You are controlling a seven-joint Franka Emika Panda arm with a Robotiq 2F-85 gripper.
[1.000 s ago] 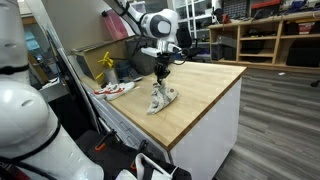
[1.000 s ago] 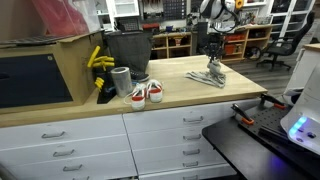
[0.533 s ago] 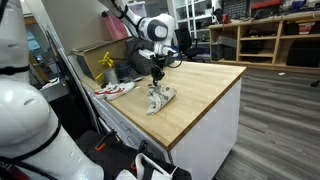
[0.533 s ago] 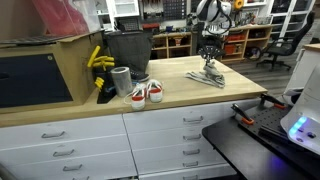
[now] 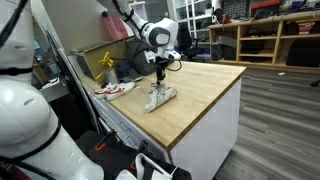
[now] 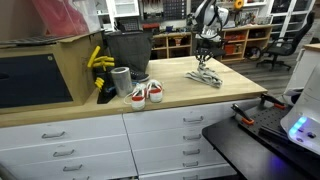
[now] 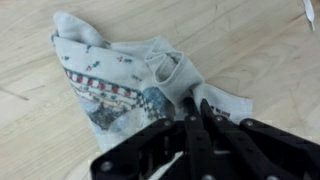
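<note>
Shifted slightly toward the shoes, the gripper — closed tight — pinches a fold of the patterned cloth.

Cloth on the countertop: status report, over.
Fingers shut on patterned cloth. Cloth pinched at one end, rest draped on wooden countertop. Sneakers stand well apart, not in the way.
</note>
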